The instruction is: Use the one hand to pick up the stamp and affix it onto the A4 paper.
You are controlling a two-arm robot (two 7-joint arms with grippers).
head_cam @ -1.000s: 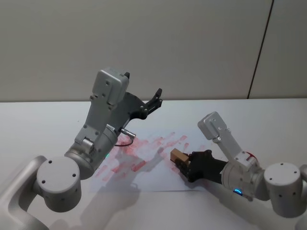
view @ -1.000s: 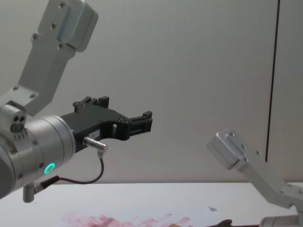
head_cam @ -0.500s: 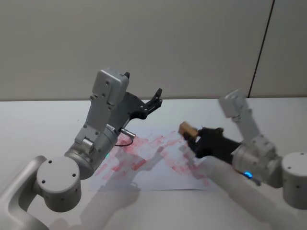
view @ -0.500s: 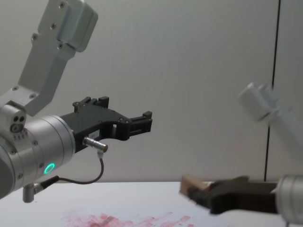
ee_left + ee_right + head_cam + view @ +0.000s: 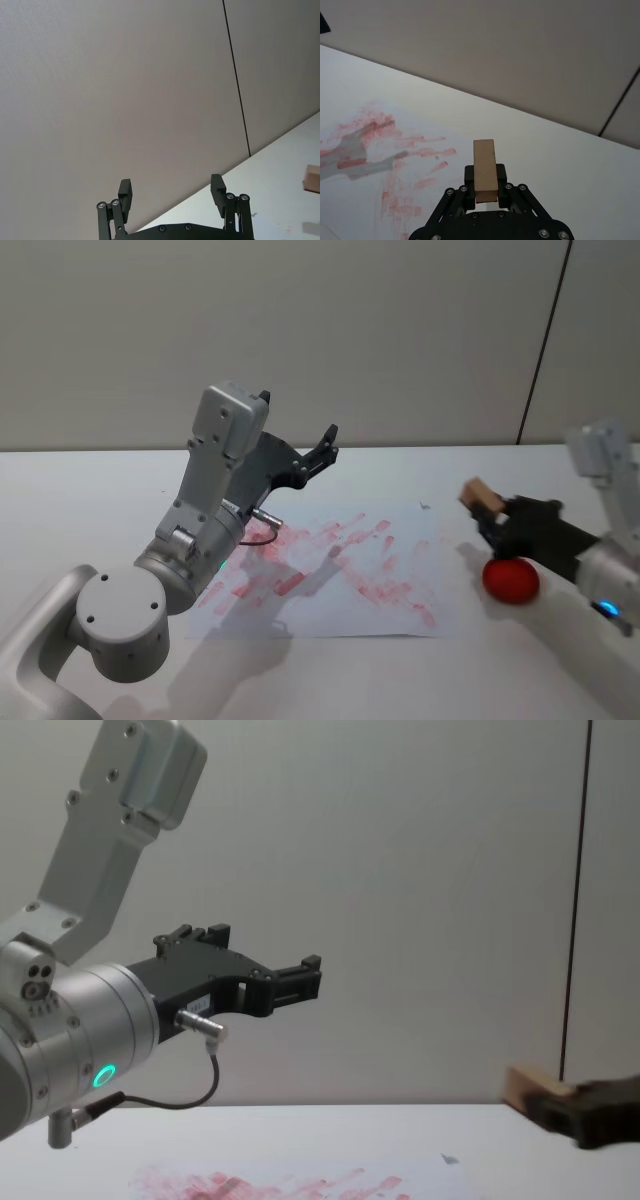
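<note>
Tan stamp aloft beside ink-smeared paper

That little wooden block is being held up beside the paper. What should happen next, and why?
Probably lower the right gripper so the stamp meets the red round thing below it, likely ink: its fingers grip the stamp, raised right of the A4 paper, whose blotches are the same red. The left gripper is parked, open.
</note>
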